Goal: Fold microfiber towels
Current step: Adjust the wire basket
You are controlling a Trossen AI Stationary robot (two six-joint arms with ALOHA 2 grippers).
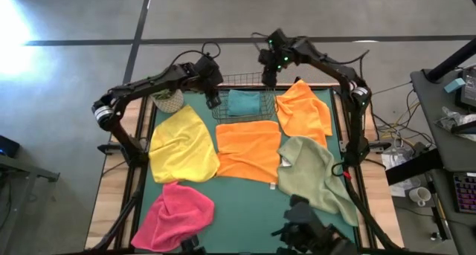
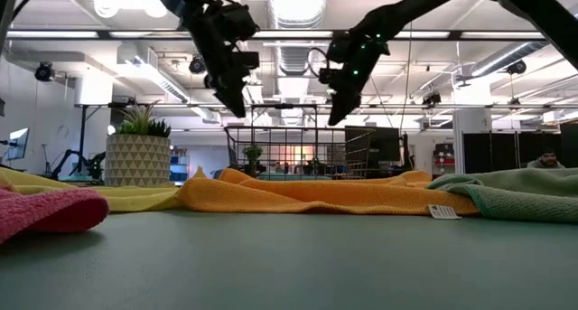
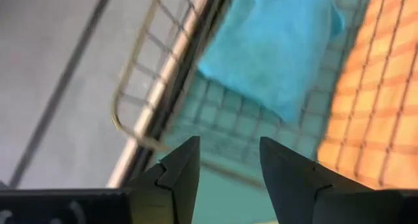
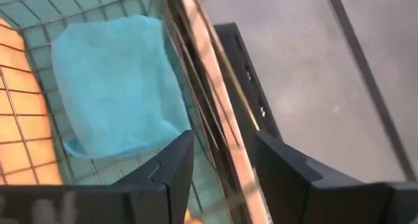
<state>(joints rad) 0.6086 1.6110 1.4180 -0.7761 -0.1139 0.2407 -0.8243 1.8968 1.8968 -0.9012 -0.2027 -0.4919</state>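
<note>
Pink towel [image 1: 173, 216] lies far from both raised, parted jaws.

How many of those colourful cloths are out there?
6: teal towel in the wire basket; orange towel far right; second orange towel centre; yellow towel left; sage towel right; pink towel near left.

An open-plan lab: exposed ceiling ducts [image 2: 298, 39], desks, monitors [image 2: 16, 143].
</note>
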